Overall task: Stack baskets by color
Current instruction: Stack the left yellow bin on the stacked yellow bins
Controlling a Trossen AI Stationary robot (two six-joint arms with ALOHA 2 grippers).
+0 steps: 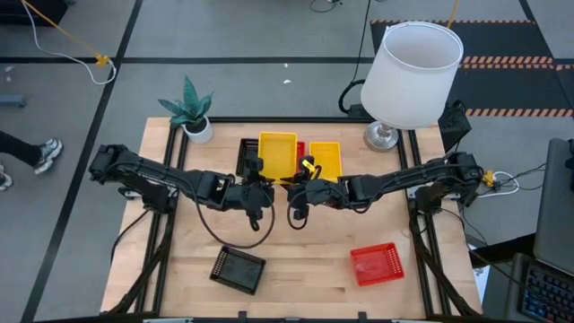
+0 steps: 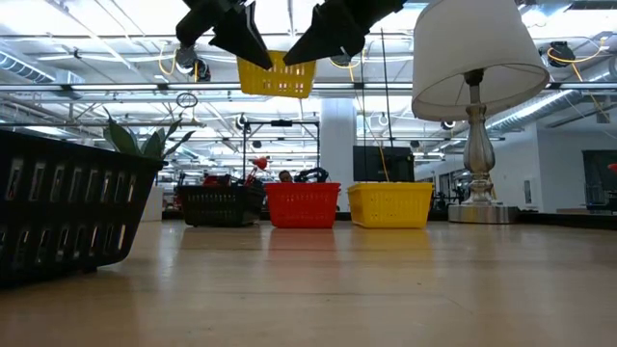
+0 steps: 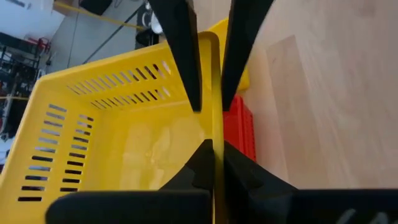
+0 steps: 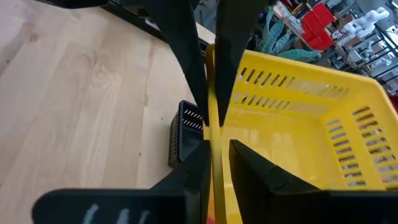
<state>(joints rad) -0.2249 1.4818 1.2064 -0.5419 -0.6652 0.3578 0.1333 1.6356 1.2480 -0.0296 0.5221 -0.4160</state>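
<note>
Wooden tabletop [image 1: 305, 269], lamp and plant at back. Yellow basket [image 1: 277, 153] held aloft over back row, left gripper [image 1: 256, 174] clamped tight on one rim, right gripper [image 1: 303, 176] closing on same rim. Likely light, stiff, slotted plastic; thin rim edge best hold, slip risk.

- Red basket [image 1: 300, 149] at table rear — mostly covered by raised yellow basket [image 1: 278, 154] in high view; only a sliver shows.
- Near black basket [image 2: 67, 207] cut off by the low view's left edge.
- Lampshade [image 2: 477, 53] top cropped in low view.
- Person's legs [image 1: 22, 152] only, at high view's left edge.
</note>
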